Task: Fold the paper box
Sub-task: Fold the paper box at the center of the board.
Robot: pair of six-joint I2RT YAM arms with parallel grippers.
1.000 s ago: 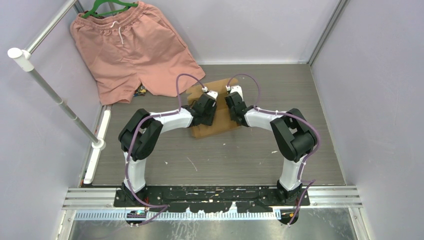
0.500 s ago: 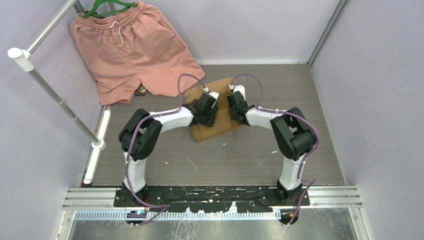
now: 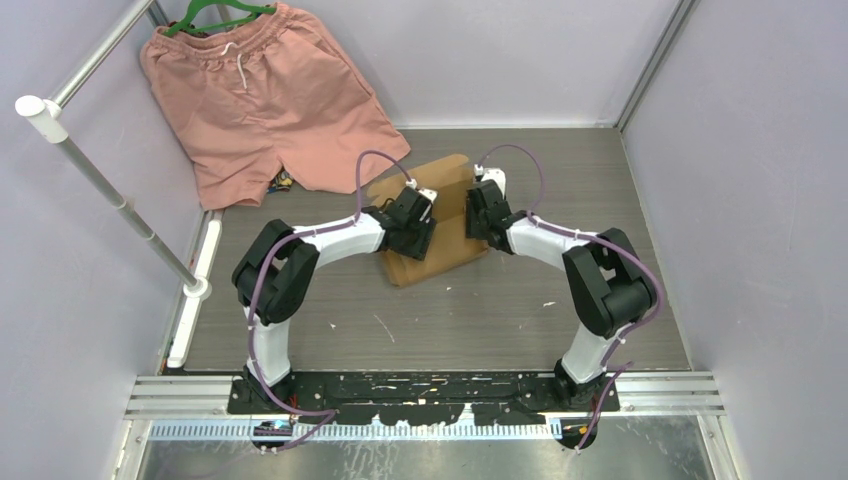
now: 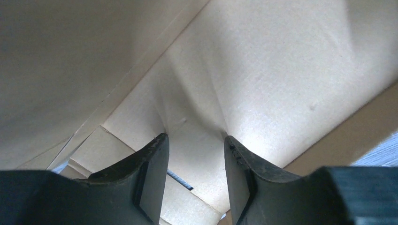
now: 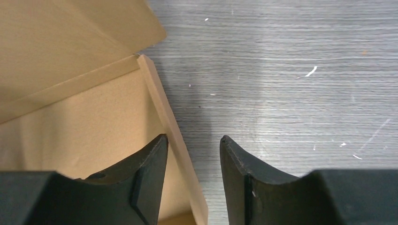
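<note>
Beside the pink shorts (image 3: 265,95) on the bench (image 3: 560,180), the half-folded paper box (image 3: 447,232) rests, left pincer (image 4: 195,140) partly open pressing a panel, seemingly steadying it, right pincer (image 5: 192,138) partly open astride a wall, unclamped.

The brown cardboard box (image 3: 452,212) lies askew mid-table (image 3: 600,200), partly folded. One side wall stands raised; a flap beside it lies open.

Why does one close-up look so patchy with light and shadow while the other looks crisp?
Left wrist view: the plain brown cardboard box fills the frame, bright at centre right and in deep shade at upper left. Right wrist view: the grey wood-grain table is sharp, with a pale sheen. Top view: even light, little shadow.
</note>
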